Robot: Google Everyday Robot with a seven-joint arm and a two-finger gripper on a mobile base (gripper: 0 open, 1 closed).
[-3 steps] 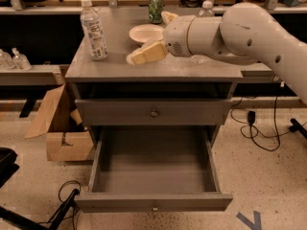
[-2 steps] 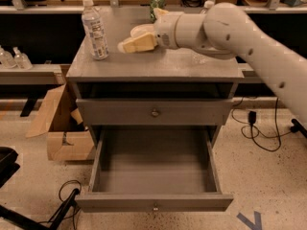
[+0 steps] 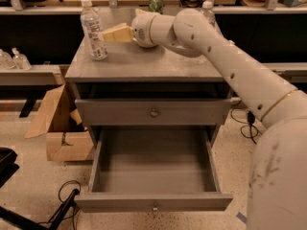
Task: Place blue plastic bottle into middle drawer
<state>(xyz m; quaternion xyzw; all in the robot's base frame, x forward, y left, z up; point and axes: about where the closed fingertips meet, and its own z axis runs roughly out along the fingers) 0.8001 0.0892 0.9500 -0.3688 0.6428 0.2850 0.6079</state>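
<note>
The blue plastic bottle [image 3: 93,30] stood upright near the left rear corner of the tabletop [image 3: 144,66]. The end effector [image 3: 107,34] was positioned above the tabletop, just to the right of the bottle, pointing left at its label. Contact could not be confirmed; the end effector was open. The middle drawer [image 3: 153,202] was pulled out below the closed upper drawer [image 3: 120,113]. A cardboard box [image 3: 62,133] sat on the floor left of the cabinet.

The bottle [image 3: 93,30]: clear glossy plastic. The open drawer [image 3: 153,202]: matt gray wood, metal knob [image 3: 154,207]. The gripper [image 3: 106,34], just beside the bottle: matt tan.
</note>
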